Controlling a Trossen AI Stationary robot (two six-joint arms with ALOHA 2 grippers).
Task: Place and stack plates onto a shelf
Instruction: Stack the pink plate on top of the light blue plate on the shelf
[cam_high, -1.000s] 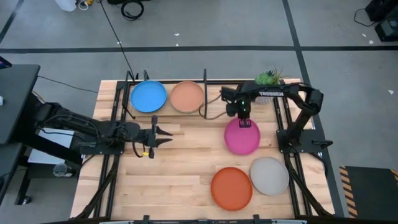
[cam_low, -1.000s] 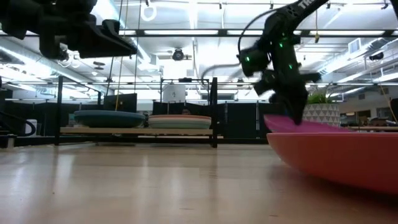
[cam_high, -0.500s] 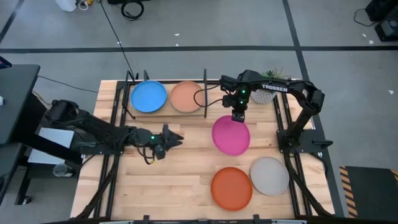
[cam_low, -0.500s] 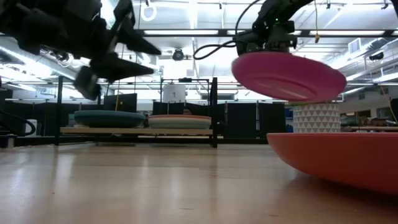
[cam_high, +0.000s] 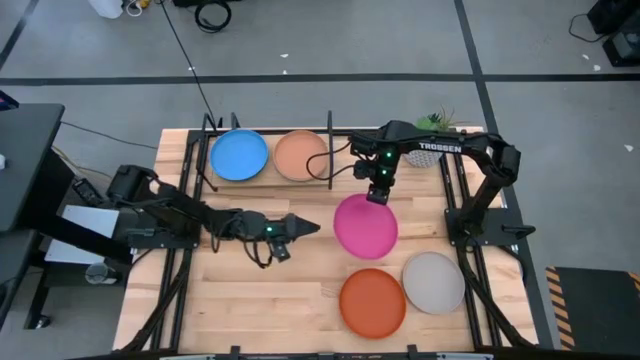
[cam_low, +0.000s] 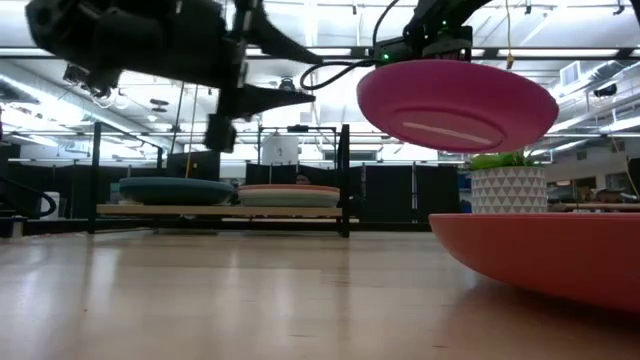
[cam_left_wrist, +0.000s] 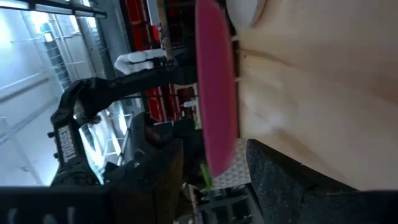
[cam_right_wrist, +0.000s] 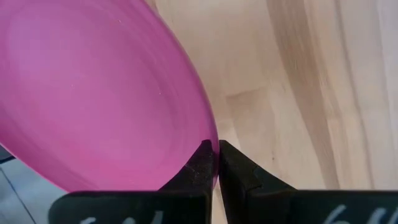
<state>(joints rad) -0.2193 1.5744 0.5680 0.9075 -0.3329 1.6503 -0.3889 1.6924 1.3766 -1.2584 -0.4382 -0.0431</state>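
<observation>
The magenta plate (cam_high: 365, 226) hangs in the air over the table's middle, lifted clear (cam_low: 457, 104). My right gripper (cam_high: 377, 192) is shut on its far rim. My left gripper (cam_high: 308, 227) reaches in level from the table's left, open, its tips just short of the plate's left edge. In the left wrist view the plate (cam_left_wrist: 215, 87) shows edge-on ahead of the gap between the two fingers. The black shelf (cam_high: 330, 150) stands at the far edge with a bright blue plate (cam_high: 239, 155) and a peach plate (cam_high: 301, 155) lying side by side on its board. My right gripper pinches the magenta plate's far rim (cam_right_wrist: 208, 138) between its two fingers, one on the upper face and one on the underside. The fingers come from above and the far side, pointing down. The plate is lifted clear, close to level, reaching out toward the table's near edge.
An orange plate (cam_high: 372, 302) and a grey plate (cam_high: 433, 282) lie flat near the table's near right corner. A small potted plant (cam_high: 432, 126) stands at the far edge beside the shelf. Bare wood lies between the shelf and the lifted plate.
My right gripper has lifted the magenta plate off the table and carried it up and a little toward the left. My left arm has reached toward the table's right, turning its wrist, and now stands close to the plate's left edge.
</observation>
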